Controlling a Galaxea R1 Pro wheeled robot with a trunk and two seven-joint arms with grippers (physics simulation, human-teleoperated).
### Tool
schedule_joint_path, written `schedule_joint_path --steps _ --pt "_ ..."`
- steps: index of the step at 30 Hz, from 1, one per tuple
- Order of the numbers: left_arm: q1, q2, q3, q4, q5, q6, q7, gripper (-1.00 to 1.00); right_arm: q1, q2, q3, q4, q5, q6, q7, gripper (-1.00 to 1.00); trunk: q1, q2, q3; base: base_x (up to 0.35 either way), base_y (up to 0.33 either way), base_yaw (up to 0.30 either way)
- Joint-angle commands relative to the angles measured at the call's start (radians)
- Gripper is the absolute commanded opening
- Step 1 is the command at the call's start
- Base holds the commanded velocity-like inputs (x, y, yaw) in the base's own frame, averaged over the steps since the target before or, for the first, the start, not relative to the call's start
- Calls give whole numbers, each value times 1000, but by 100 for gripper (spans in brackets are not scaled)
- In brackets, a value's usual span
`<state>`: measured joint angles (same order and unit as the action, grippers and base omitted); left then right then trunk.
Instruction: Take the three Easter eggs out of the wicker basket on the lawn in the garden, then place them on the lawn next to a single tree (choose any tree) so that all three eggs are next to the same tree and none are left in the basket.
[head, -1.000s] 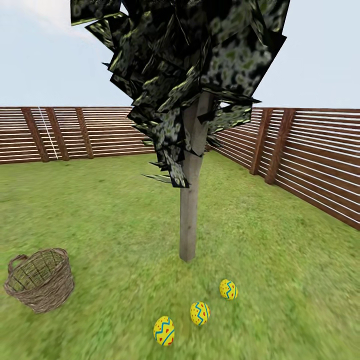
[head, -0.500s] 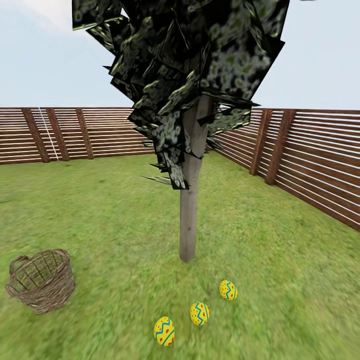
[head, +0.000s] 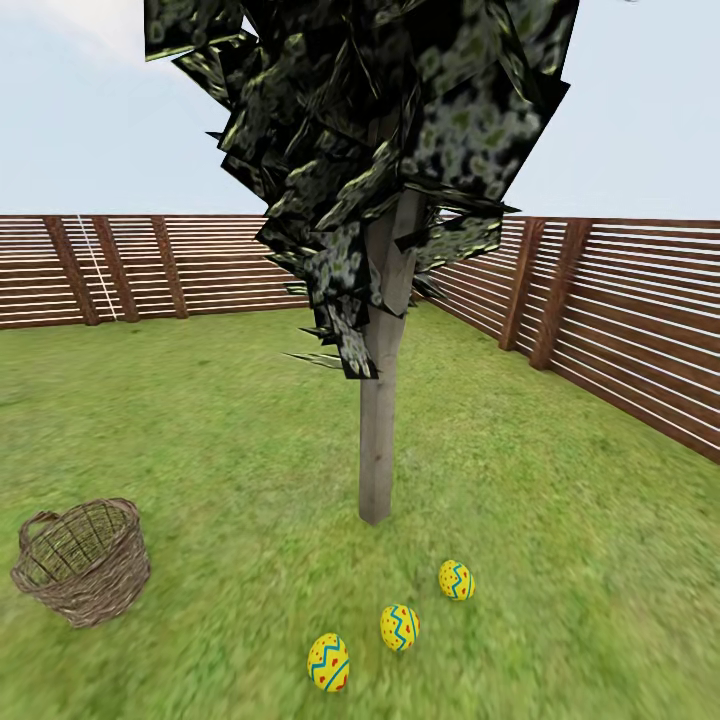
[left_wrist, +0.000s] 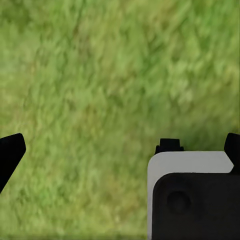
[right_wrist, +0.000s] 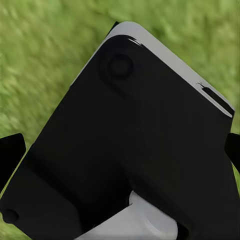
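We are leaving three Easter eggs lying near the tree, the wicker basket sitting apart, seemingly emptied; both pincers are open.

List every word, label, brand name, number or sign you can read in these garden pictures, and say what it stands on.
None: no readable text in any view.
Easter eggs: painted blue zigzag bands and red dots, pattern only, no letters.
Wicker basket, tree, fence and lawn: no label or sign.
Dark robot housing in the left wrist view: unmarked.
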<state>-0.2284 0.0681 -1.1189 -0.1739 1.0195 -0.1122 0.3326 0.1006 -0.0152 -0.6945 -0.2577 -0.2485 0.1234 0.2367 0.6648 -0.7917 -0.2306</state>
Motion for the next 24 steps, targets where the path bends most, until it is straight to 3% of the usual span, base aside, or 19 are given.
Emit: schedule_joint_path --steps 1,24 --pt "0 1 -9 -3 10 -2 6 100 0 1 -5 -3 -6 8 4 100 0 -1 -1 0 0 0" --pt "11 0 -7 -3 17 -9 6 100 0 1 -5 -3 -6 8 4 100 0 -1 -1 0 0 0"
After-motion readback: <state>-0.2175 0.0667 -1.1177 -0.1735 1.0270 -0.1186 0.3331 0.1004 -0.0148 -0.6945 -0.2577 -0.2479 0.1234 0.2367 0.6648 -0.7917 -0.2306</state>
